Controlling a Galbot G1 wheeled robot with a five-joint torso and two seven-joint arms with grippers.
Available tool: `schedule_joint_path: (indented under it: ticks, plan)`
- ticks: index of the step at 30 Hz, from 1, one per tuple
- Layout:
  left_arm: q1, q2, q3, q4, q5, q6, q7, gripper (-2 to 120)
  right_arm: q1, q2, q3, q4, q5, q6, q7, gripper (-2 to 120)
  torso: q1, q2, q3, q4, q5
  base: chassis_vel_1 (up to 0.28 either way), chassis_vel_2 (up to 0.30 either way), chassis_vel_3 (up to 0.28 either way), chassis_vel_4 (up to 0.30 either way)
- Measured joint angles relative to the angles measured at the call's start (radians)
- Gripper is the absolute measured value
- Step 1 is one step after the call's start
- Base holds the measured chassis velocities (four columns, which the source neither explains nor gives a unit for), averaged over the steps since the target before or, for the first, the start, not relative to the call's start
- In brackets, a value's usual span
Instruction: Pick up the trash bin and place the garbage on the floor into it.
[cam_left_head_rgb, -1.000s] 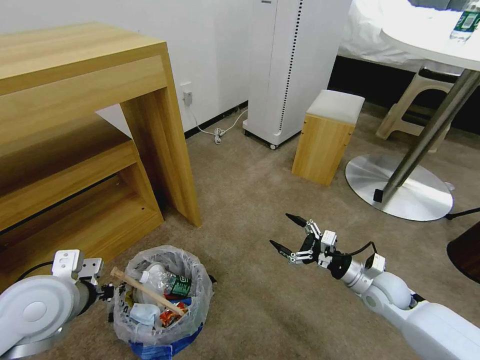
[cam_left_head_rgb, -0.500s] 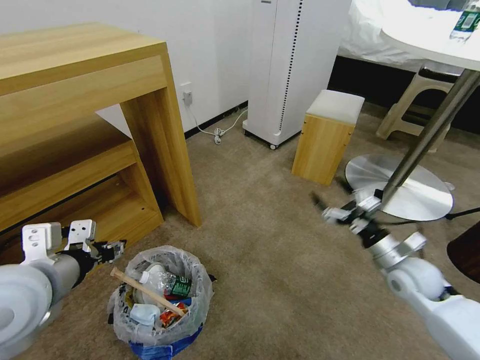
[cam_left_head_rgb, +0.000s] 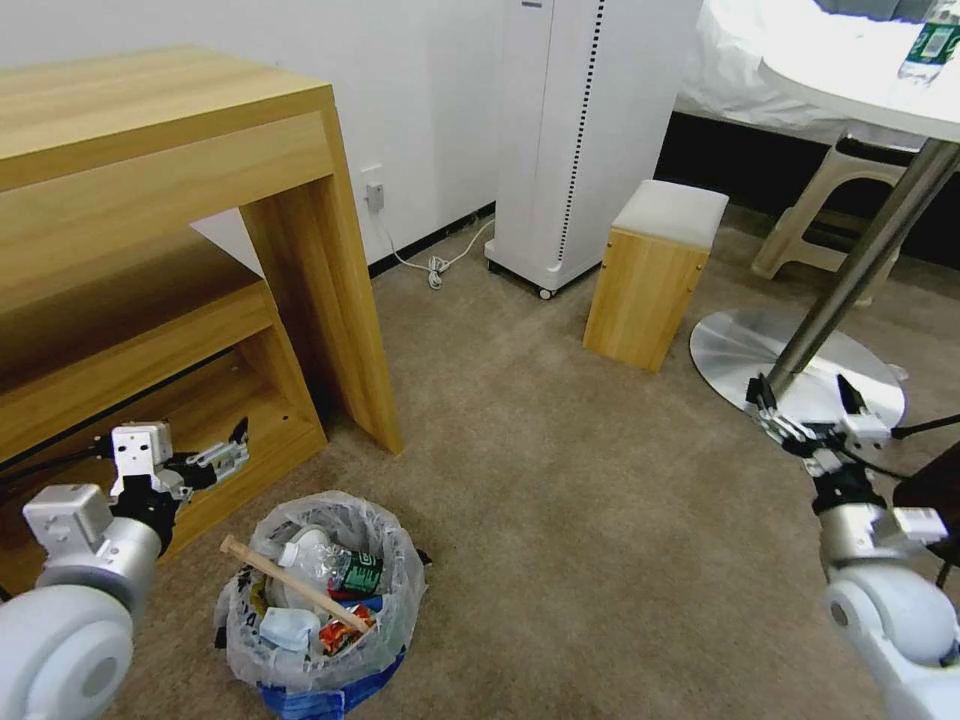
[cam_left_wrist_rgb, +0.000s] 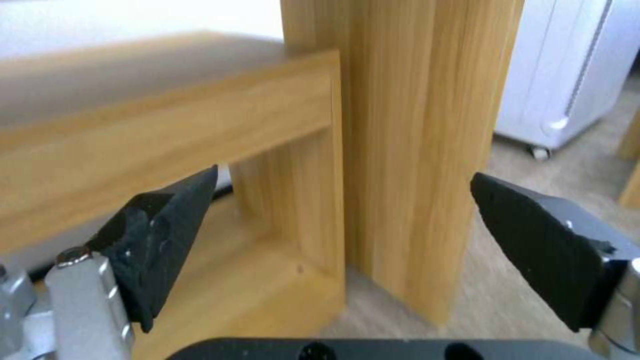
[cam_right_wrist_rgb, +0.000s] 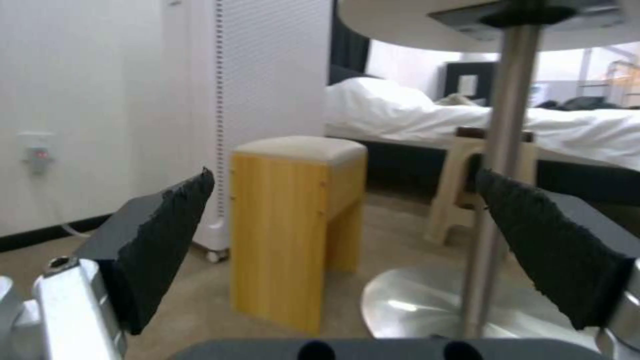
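The trash bin, small, blue and lined with a clear bag, stands on the beige floor at the lower left. Garbage lies inside it: a wooden stick, a green-labelled bottle and coloured wrappers. My left gripper hangs open above and left of the bin, apart from it, and faces the wooden desk leg. In the left wrist view the left gripper holds nothing. My right gripper is open and empty at the far right, by the table's base; the right wrist view shows this gripper facing the stool.
A wooden desk with a low shelf stands on the left. Behind are a white tower unit and a loose cable. A small wooden stool, a round table's metal base and a plastic stool are on the right.
My left gripper has left the bin's rim and risen toward the desk shelf. My right arm has swung right and back to the table base. The bin has not moved.
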Motion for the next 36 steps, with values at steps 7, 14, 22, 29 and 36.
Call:
schedule_joint_path:
  ticks: [7,14,22,29,36]
  plan:
    - [-0.013,-0.171,0.042,0.072,0.189,-0.118,0.066,100,-0.018,0.176,0.020,-0.036,-0.086,0.054,0.033,100,0.000,0.000,0.000,0.0001,0.0002,0.000,0.000,0.000,0.000]
    - [-0.025,-0.299,0.041,0.131,0.314,-0.272,0.083,100,-0.040,0.265,0.020,-0.065,-0.175,0.111,0.020,100,0.000,0.000,0.000,-0.0001,-0.0002,0.000,0.000,0.000,0.000]
    - [-0.027,-0.403,0.049,0.170,0.359,-0.369,0.080,100,-0.042,0.343,0.016,-0.096,-0.286,0.154,0.018,100,0.000,0.000,0.000,0.0001,-0.0001,0.000,0.000,0.000,0.000]
    - [-0.032,-0.467,0.049,0.199,0.425,-0.433,0.079,100,-0.065,0.369,0.021,-0.093,-0.345,0.203,-0.003,100,0.000,0.000,0.000,0.0001,0.0000,0.000,0.000,0.000,0.000]
    - [-0.005,-0.453,0.051,0.200,0.422,-0.414,0.078,100,-0.100,0.343,0.054,-0.077,-0.358,0.224,-0.021,100,0.000,0.000,0.000,0.0000,-0.0001,0.000,0.000,0.000,0.000]
